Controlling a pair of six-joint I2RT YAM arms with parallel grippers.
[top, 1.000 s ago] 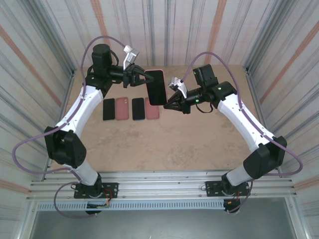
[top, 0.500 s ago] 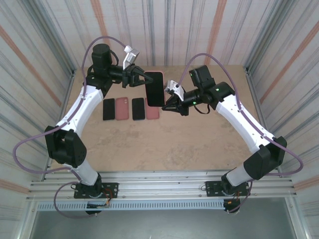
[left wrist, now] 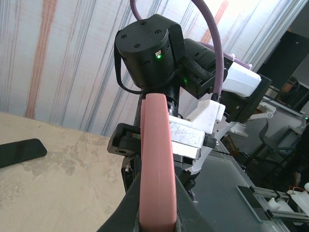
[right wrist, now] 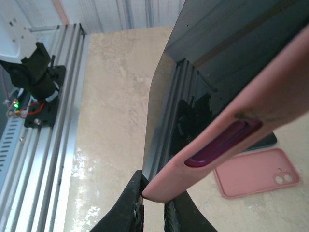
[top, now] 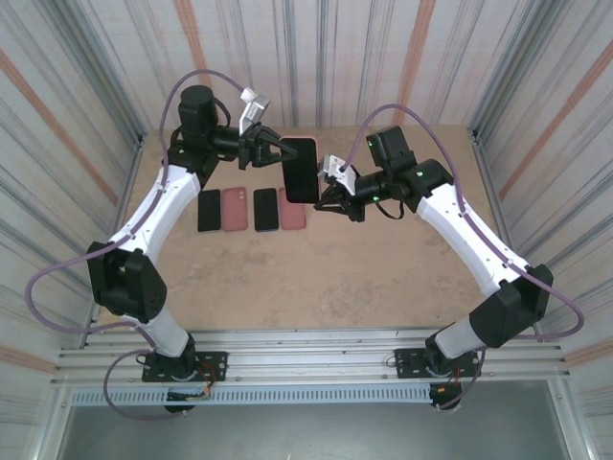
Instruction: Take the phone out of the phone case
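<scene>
**Cased phone held in the air between both arms, gripped at opposite edges**

The phone (top: 301, 172) sits inside its pink case (left wrist: 157, 159) and hangs above the far middle of the surface (top: 335, 278), touching nothing below. The left jaws are clenched on one long edge of the case; in the left wrist view that pink rim rises straight up from between the fingers (left wrist: 186, 215). The right jaws are clenched on a rounded corner on the opposite side, with the fingertips (right wrist: 133, 203) pinching the pink rim just where the dark screen (right wrist: 227, 53) meets it.

Below the held phone, a row lies flat on the surface: a black phone (top: 209, 211), a loose pink case (top: 235, 209), a second black phone (top: 265, 209) and a second loose case (top: 294, 218). This last one lies partly under the held phone as seen from above.

A broad stretch of bare surface runs from this row to the near rail. The corrugated walls (top: 86, 115) stand close behind and beside the arms.
</scene>
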